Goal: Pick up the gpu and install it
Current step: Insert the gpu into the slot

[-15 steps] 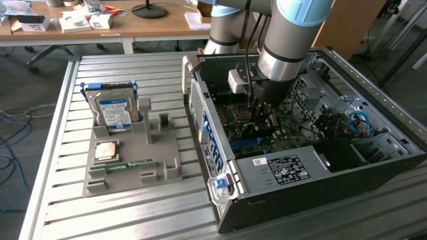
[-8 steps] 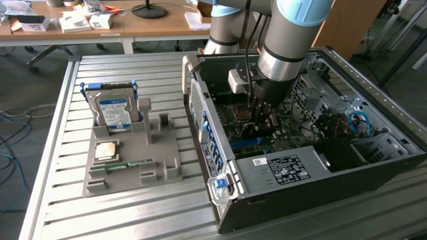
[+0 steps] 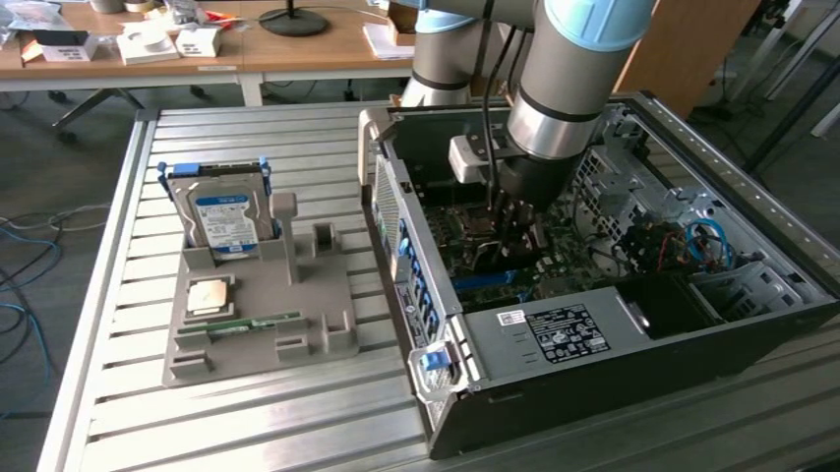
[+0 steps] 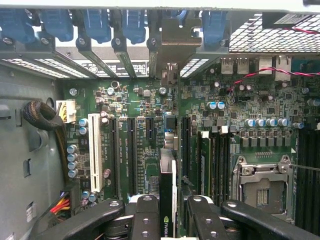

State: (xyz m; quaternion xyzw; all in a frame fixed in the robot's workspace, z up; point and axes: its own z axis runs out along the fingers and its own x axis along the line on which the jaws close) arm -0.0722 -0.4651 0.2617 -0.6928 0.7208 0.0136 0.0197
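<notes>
Halfway-ish: pincer (image 4: 169,212) pinching the gpu (image 4: 166,187) edge-on at the motherboard (image 4: 135,100), mid-install; seating it calls for squaring up with the slots (image 4: 131,150), I'd say.

Soft, even light falls on the exterior view, and the slatted metal surface (image 3: 263,413) shows a pale sheen with no hard shadows. Inside the open computer case (image 3: 630,393) it is dimmer, darkest under the arm (image 3: 577,88). In the wrist view, the vent grilles (image 4: 30,67) in the case wall glare nearly white, while the motherboard (image 4: 145,145) is evenly lit. The black hand (image 4: 172,202) and the gpu (image 4: 166,215), edge-on in its grip, read as dark shapes with small highlights.
</notes>
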